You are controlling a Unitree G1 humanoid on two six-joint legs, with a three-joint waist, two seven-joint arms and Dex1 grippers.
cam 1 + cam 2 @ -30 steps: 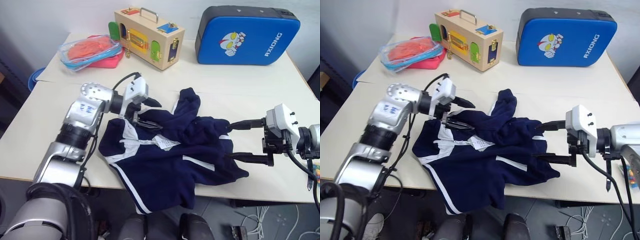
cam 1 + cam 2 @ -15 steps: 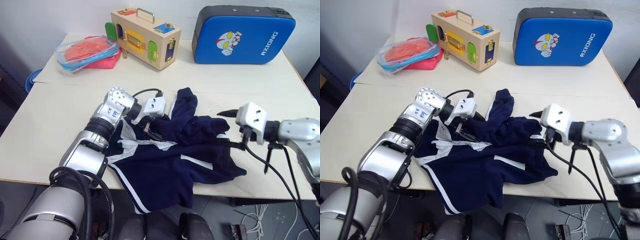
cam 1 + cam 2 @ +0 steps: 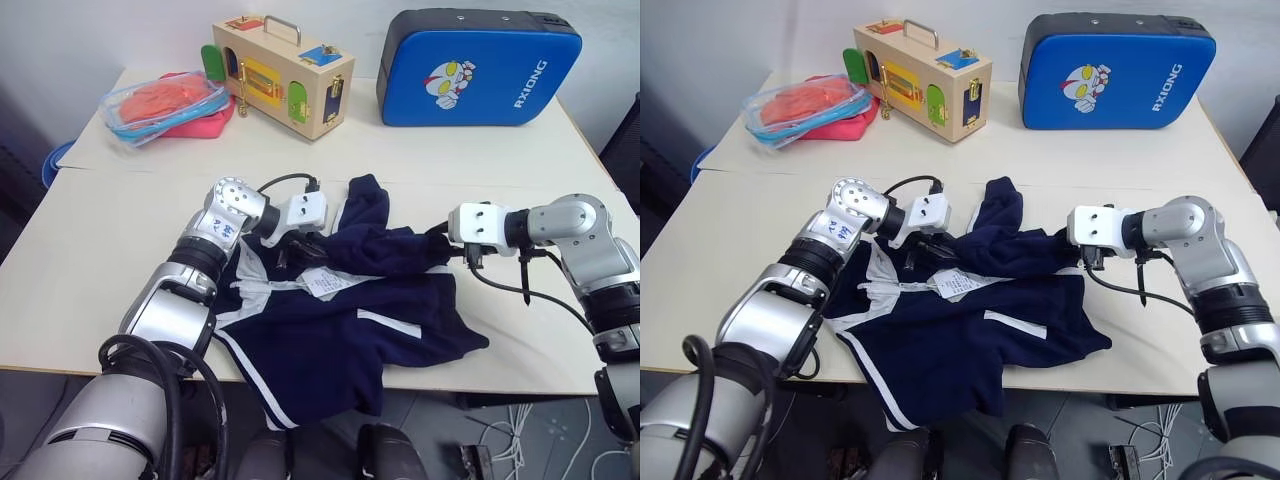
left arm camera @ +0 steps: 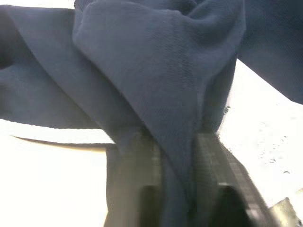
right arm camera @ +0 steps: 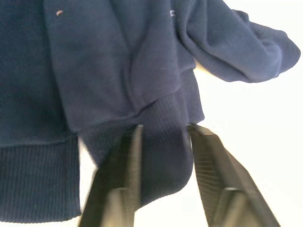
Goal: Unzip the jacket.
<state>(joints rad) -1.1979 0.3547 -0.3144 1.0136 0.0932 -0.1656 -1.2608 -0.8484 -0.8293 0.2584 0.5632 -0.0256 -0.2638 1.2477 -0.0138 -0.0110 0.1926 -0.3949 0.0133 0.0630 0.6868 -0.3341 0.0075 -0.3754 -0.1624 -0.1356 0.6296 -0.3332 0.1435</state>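
Jacket (image 3: 350,310) pinched in the left gripper only

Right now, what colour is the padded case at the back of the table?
Bright blue with a dark edge; the padded case shows best in the left eye view.

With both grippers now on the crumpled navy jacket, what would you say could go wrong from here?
1. The left gripper is pinching a plain fold of the navy blue fabric track jacket, no zipper pull in sight; pulling may only drag cloth.
2. The right gripper straddles the ribbed hem near its edge, so it may slip off.
3. The jacket overhangs the cream table at its front edge; a tug could slide it off.
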